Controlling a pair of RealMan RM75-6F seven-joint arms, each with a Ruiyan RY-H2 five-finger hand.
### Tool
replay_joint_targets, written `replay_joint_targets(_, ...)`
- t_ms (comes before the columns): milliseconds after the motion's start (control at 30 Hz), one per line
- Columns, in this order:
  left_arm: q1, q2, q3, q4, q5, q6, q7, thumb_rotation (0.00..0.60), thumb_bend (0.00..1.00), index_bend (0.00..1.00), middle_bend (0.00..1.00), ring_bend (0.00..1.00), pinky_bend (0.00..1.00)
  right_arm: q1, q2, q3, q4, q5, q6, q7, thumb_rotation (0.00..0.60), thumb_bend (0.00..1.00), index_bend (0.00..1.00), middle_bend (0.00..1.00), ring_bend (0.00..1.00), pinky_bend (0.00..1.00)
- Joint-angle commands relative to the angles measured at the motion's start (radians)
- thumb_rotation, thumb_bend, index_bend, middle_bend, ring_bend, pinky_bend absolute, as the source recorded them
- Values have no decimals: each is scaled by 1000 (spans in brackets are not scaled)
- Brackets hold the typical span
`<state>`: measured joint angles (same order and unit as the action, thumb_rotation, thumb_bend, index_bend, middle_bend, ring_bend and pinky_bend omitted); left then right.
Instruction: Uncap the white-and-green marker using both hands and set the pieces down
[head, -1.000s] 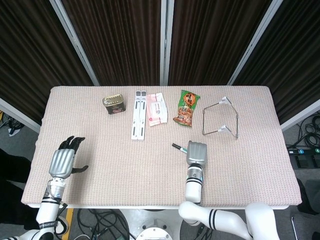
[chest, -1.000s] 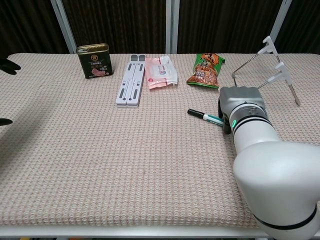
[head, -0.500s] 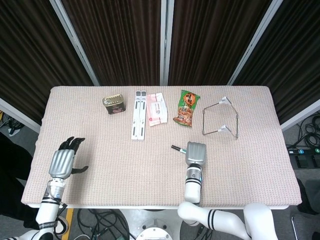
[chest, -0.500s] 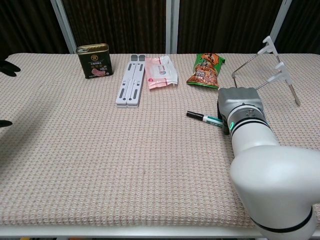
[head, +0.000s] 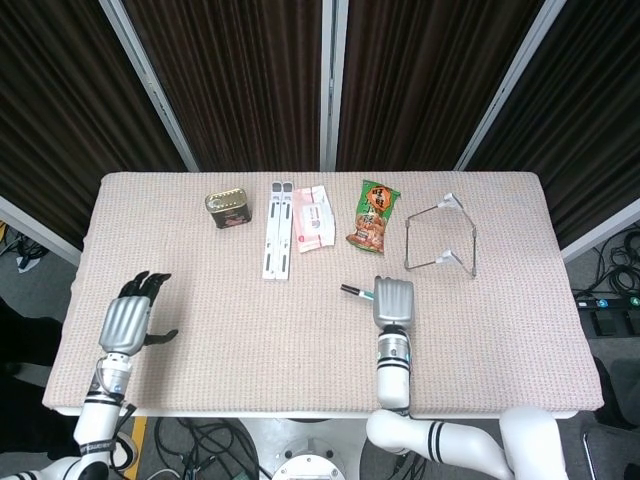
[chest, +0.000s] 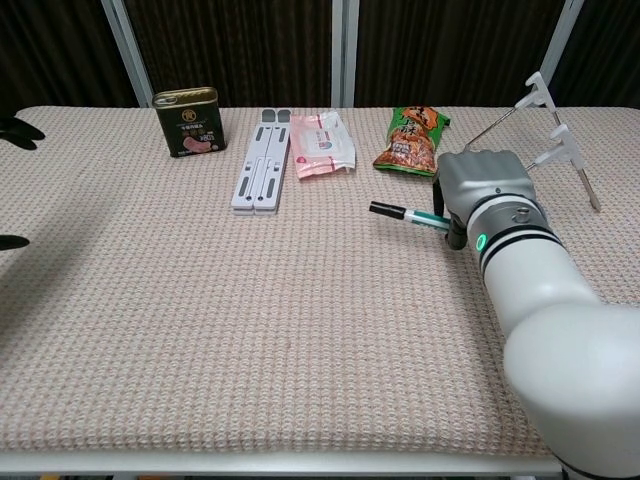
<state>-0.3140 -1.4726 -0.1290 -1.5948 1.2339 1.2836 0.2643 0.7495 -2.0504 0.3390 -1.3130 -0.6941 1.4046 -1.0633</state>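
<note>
The white-and-green marker (chest: 405, 214) has a black cap pointing left and juts out from my right hand (chest: 482, 186), which grips its green end just above the table mat. In the head view the marker (head: 355, 292) sticks out left of the same right hand (head: 393, 301) near the table's middle. My left hand (head: 130, 320) hovers at the front left corner, fingers spread, holding nothing. Only its dark fingertips (chest: 16, 130) show at the chest view's left edge.
Along the back stand a tin can (head: 228, 209), a white folding stand (head: 278, 228), a wipes packet (head: 312, 217), a green snack bag (head: 374, 215) and a wire rack (head: 443, 237). The woven mat (head: 250, 330) covers the table.
My right hand has moved away from the front edge, carrying the marker with it and raising it slightly. The left hand has stayed where it was.
</note>
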Motion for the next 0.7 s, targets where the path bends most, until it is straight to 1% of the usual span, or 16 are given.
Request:
replay_joint_targets(33, -11, 1, -11, -9, -5, -4, 17, 600, 20, 140, 139, 72, 175, -13, 94, -62, -81, -106, -37, 46, 600, 369, 651, 618, 622, 726)
replay_joint_targets(133, -31, -3, -28, -21, -10, -7, 48, 600, 20, 140, 139, 72, 176, -8, 166, -100, -120, -187, -77, 70, 600, 369, 651, 618, 622, 726)
replay_joint_targets(233, -55, -13, -52, -37, -23, -10, 87, 600, 33, 140, 139, 72, 187, 5, 210, -110, -140, -223, -105, 65, 600, 368, 652, 618, 622, 726)
replay_joint_targets(367, -94, -30, -91, -72, -59, -21, 142, 600, 59, 140, 152, 74, 210, 38, 250, -109, -161, -234, -151, 23, 600, 359, 653, 618, 622, 726)
replay_joint_targets(533, -147, -70, -147, -95, -120, -15, 228, 600, 83, 141, 160, 89, 227, 87, 225, -81, -154, -206, -180, -27, 600, 353, 653, 618, 622, 726)
replay_joint_targets(633, -186, -101, -175, -105, -160, -5, 308, 600, 114, 165, 185, 136, 268, 116, 176, -57, -125, -194, -174, -36, 600, 355, 653, 618, 622, 726)
replay_joint_targets(700, -211, -127, -188, -107, -184, 11, 366, 600, 128, 207, 229, 183, 313, 131, 131, -43, -94, -203, -152, -26, 600, 355, 653, 618, 622, 726)
